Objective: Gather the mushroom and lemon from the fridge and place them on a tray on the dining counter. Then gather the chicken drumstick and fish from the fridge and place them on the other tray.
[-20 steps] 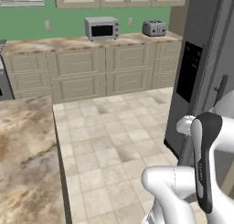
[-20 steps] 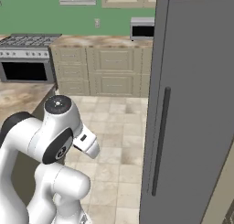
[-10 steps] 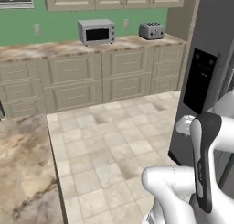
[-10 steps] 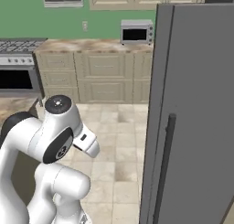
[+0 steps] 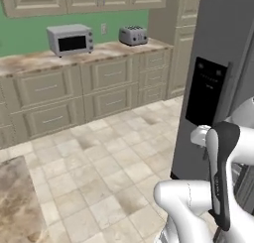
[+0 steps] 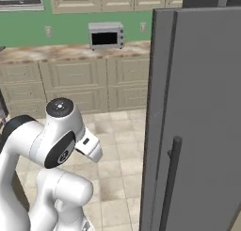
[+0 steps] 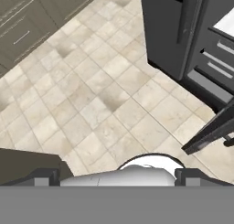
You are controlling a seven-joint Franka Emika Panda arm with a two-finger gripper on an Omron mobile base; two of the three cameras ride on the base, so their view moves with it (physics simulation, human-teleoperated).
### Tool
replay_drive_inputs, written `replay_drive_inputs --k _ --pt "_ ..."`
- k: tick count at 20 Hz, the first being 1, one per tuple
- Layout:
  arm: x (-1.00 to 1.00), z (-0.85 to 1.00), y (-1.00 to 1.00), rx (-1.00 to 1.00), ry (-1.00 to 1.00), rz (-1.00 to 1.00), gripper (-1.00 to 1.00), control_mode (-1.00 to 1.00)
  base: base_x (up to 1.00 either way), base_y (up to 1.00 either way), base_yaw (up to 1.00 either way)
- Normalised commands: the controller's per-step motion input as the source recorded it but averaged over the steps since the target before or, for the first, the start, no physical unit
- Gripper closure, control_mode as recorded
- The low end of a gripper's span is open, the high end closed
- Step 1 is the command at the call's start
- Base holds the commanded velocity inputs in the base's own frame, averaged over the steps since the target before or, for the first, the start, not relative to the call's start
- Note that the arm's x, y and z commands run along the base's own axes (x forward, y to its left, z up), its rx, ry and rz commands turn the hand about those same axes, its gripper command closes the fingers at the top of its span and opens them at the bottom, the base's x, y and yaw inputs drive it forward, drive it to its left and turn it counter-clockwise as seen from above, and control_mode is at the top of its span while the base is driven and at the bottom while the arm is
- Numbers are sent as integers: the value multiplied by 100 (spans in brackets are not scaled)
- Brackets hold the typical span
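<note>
The dark grey fridge (image 5: 218, 63) rises on the right, with a black dispenser panel on its front. From the other side its door (image 6: 202, 107) with a vertical bar handle stands close by. In the hand view the fridge (image 7: 173, 31) is at the upper right; one door edge swings out low on the right and pale shelves and drawers show inside. My gripper (image 7: 116, 176) points down at the tiled floor, open, with nothing between its fingers. The mushroom, lemon, chicken drumstick, fish and trays are out of view.
Beige cabinets line the green back wall, with a microwave (image 5: 70, 38) and a toaster (image 5: 133, 35) on their marble top. A marble counter corner (image 5: 17, 202) sits at the lower left. Open tiled floor (image 5: 109, 162) lies between it and the fridge.
The whole picture has shifted, so the base has moved: the fridge looms larger and nearer, and the marble counter has slid off to the left. The gripper stays open.
</note>
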Motion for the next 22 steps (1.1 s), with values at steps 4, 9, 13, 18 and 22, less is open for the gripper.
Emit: replay_drive_inputs --k 4,9,13,18,22 --pt "0 0 0 0 0 0 -100 100 59 7 -42" --pt "0 0 0 0 0 0 -100 100 57 3 -44" --pt "0 0 0 0 0 0 -100 100 51 0 -48" --pt "0 0 0 0 0 0 -100 100 53 8 -50" --pt "0 0 0 0 0 0 -100 100 54 13 -50"
